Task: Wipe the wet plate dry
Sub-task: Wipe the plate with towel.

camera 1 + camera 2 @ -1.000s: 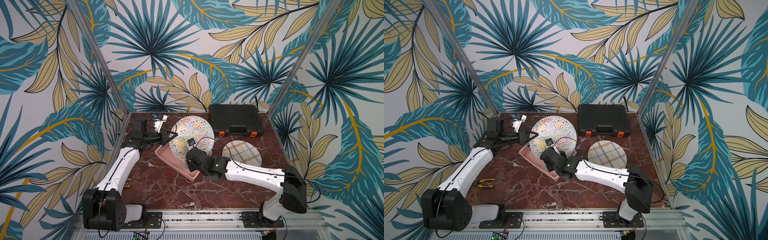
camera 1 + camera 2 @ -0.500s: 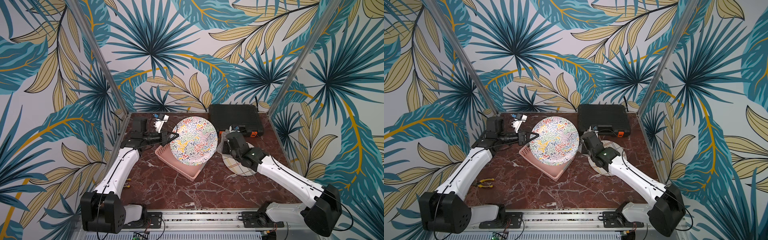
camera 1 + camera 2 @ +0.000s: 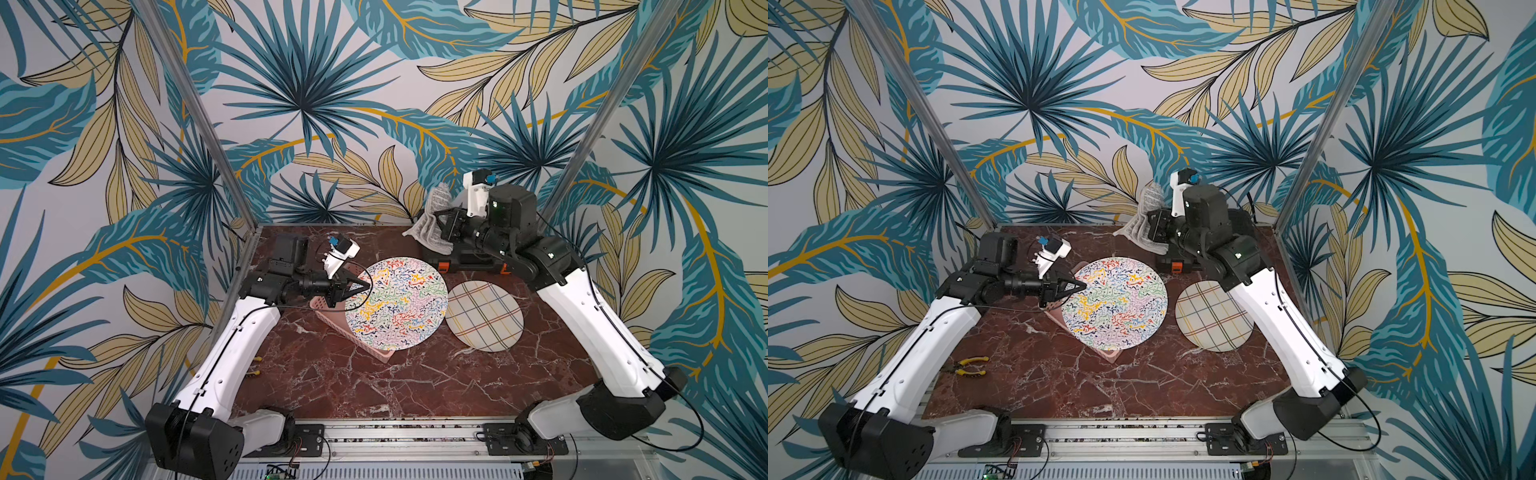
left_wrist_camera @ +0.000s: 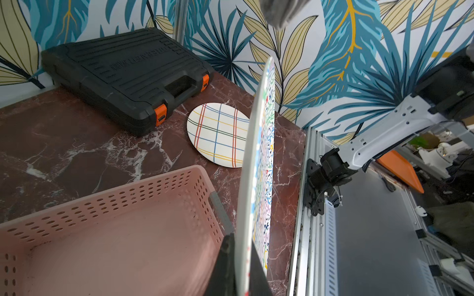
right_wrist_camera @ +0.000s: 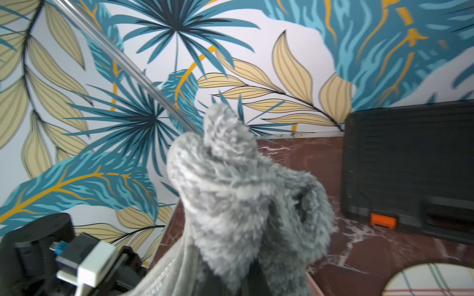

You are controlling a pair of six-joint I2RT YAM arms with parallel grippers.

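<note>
Now: plate presented, cloth off it

Held tilted on edge over the middle of the tabletop (image 3: 374, 386), above the pink basket (image 3: 332, 320): the squiggle-pattern plate (image 3: 397, 303), patterned face turned upward. My left gripper (image 3: 365, 286) is pinched tight on its rim, on the side nearer the left edge. My right gripper (image 3: 444, 226) is clamped on the grey cloth (image 3: 430, 232), raised above the black tool case (image 4: 123, 74) at the back edge, well apart from the plate. Wetness: too fine to tell.

Judged step: wiping, cloth not in contact. Next move calls for laying the cloth flat on the face and sweeping lightly, since a rim-only pinch may pivot under push. The plaid plate (image 3: 484, 316) lies flat just beside, toward the right edge.
</note>
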